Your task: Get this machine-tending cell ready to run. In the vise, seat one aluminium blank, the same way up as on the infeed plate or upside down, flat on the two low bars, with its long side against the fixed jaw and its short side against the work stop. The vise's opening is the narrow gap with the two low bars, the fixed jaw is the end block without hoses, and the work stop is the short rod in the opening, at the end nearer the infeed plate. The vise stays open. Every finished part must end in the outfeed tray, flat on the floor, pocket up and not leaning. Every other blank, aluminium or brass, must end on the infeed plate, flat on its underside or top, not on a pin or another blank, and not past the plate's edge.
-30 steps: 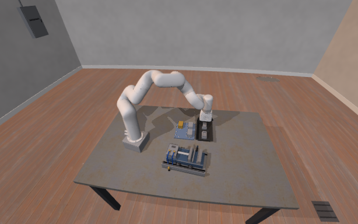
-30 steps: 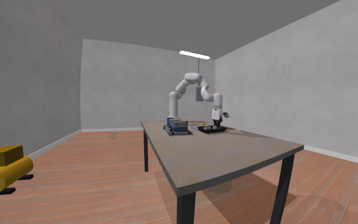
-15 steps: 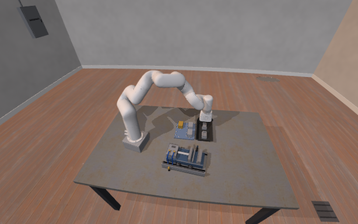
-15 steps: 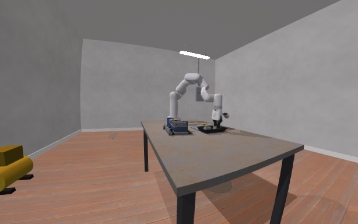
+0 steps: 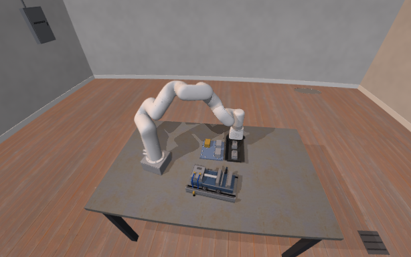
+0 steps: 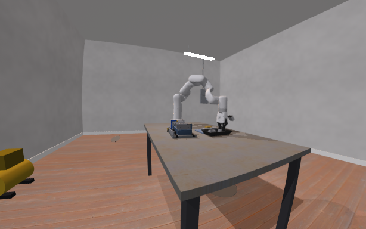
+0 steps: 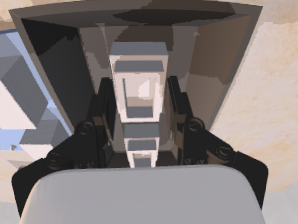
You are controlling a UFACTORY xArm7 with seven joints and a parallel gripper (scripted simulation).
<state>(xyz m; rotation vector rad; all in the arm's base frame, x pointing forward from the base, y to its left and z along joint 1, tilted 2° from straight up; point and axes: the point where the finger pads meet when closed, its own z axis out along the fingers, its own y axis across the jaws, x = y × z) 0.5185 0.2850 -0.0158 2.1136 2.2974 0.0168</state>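
Two finished parts (image 5: pixel 234 144) (image 5: pixel 234 154) show in the black outfeed tray (image 5: pixel 227 151), which lies toward the far edge of the worktop (image 5: pixel 278 187), right of its middle. The gripper (image 5: pixel 235 138) hangs straight down over the tray's far end. Its fingers are partly apart and grip nothing.

In the wrist view a grey part (image 7: pixel 140 90) lies between the dark fingers, pocket up, with a second piece (image 7: pixel 141 145) farther from the camera. Whether either touches a pad cannot be told.

The step in hand looks like setting a part down in the tray. To do it well, the fingers should part evenly until both pads are clear. The arm should then lift straight up, so that nothing tips the part or drags it against a tray wall. The part must end flat, not leaning.

Just beside the tray, toward the left edge, is the blue infeed plate (image 5: pixel 208 154). It carries a brass blank (image 5: pixel 207 142) and two aluminium blanks (image 5: pixel 218 144) (image 5: pixel 217 152). The vise (image 5: pixel 211 181) stands nearer the front edge, well apart. Its opening appears to hold no blank, so seating one probably remains. The tray wall and the nearby blanks are the likeliest snags on the way out.
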